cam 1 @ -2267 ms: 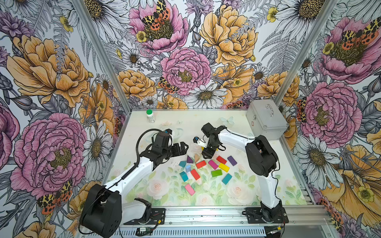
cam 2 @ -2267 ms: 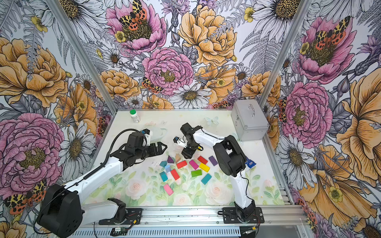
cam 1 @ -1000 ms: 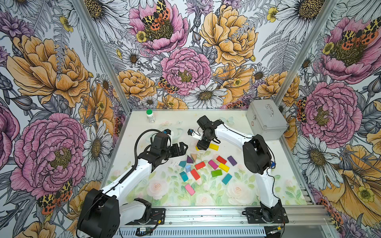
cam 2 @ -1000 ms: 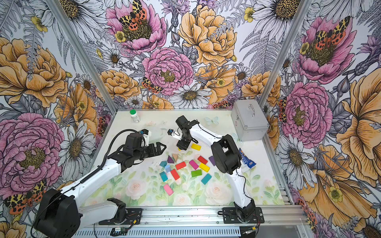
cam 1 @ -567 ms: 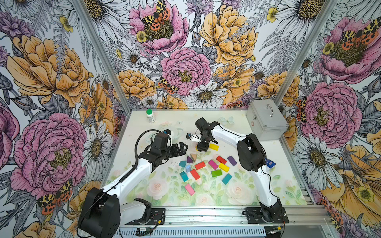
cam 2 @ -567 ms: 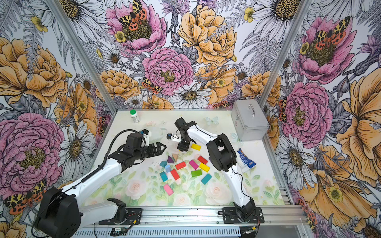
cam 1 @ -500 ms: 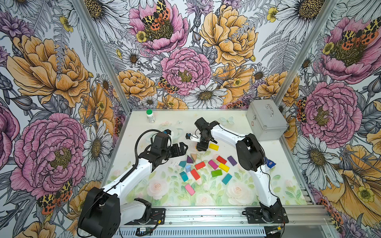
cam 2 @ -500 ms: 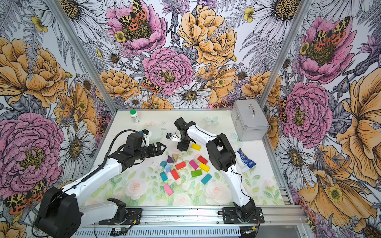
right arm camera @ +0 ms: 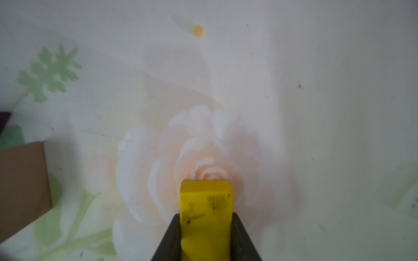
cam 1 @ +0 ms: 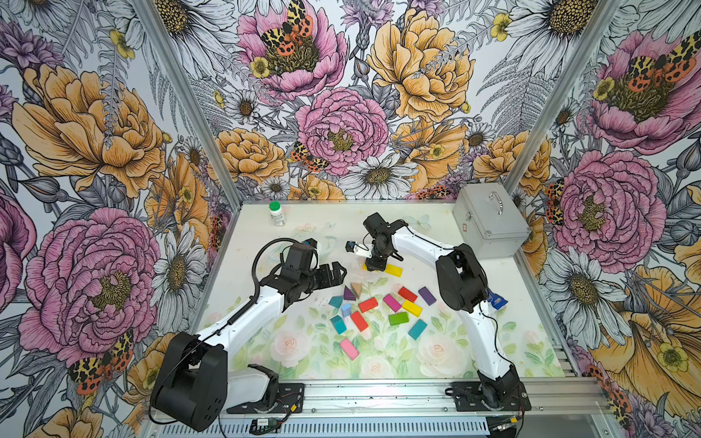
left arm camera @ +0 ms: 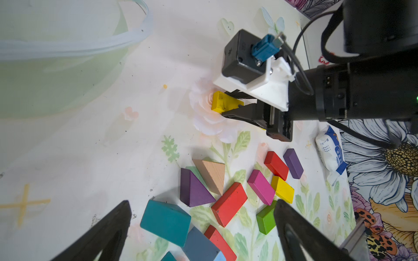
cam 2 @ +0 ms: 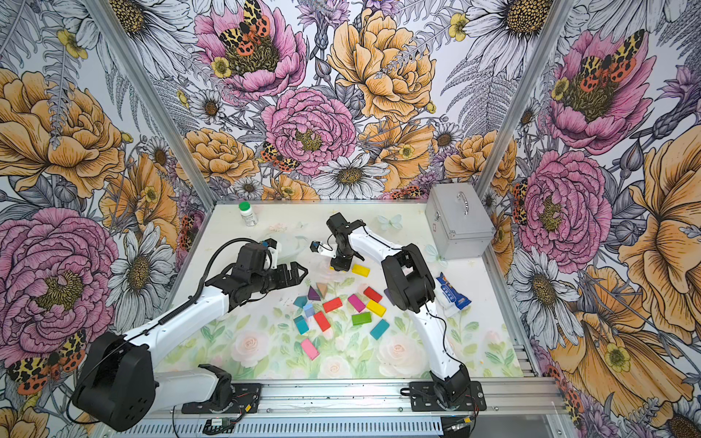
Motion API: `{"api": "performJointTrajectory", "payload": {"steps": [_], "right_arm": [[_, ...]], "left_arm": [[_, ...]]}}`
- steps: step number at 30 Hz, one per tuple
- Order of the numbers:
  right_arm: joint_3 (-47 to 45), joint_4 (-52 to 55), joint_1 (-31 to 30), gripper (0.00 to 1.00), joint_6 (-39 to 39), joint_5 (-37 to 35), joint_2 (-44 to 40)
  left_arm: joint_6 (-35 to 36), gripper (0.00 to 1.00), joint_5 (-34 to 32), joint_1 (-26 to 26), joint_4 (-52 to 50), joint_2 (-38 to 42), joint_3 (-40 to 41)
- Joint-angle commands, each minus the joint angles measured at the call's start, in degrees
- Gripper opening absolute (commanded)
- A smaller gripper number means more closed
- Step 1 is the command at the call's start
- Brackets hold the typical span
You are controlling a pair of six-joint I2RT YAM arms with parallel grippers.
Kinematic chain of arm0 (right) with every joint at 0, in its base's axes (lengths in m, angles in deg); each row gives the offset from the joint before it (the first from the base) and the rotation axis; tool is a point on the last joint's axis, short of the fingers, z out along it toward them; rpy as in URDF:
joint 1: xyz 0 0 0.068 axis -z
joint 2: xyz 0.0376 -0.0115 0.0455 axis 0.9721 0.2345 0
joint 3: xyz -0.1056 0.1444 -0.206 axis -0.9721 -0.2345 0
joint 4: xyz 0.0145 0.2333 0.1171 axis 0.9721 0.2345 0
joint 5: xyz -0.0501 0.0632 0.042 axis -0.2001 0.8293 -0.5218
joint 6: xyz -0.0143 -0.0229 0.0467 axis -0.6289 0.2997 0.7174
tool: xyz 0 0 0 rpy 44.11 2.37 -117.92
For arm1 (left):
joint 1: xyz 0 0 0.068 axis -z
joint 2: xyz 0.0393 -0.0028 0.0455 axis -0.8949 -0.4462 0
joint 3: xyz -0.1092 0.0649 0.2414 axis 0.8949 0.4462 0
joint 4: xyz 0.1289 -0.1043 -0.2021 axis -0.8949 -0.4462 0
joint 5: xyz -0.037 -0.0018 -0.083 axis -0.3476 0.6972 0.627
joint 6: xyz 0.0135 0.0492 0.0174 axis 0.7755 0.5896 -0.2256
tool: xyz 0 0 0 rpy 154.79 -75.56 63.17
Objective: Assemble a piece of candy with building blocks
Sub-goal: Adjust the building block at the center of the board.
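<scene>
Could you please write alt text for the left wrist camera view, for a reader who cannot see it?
The right gripper is closed on a yellow block over a rose printed on the table mat. Nearer the camera, loose coloured blocks, including a purple triangle and a tan triangle, lie before the open left gripper.

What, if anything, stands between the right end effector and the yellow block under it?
Nothing visible does. The right end effector has its fingers against both sides of the yellow block, with no other piece between them. The tan triangle lies off to one side, apart from it.
</scene>
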Motion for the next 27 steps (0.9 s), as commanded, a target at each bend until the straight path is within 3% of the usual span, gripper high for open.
{"api": "performJointTrajectory", "payload": {"steps": [1,27], "right_arm": [[0.9,1.0,1.3,0.22,1.7,-1.7,1.0],[-7.0,1.2,2.6,0.24,5.3,2.8,-3.2]], "left_arm": [[0.3,0.99,0.1,0.6,0.2,-1.0,-2.6],[0.9,0.99,-0.3,1.6,0.9,-1.3,-2.3]]}}
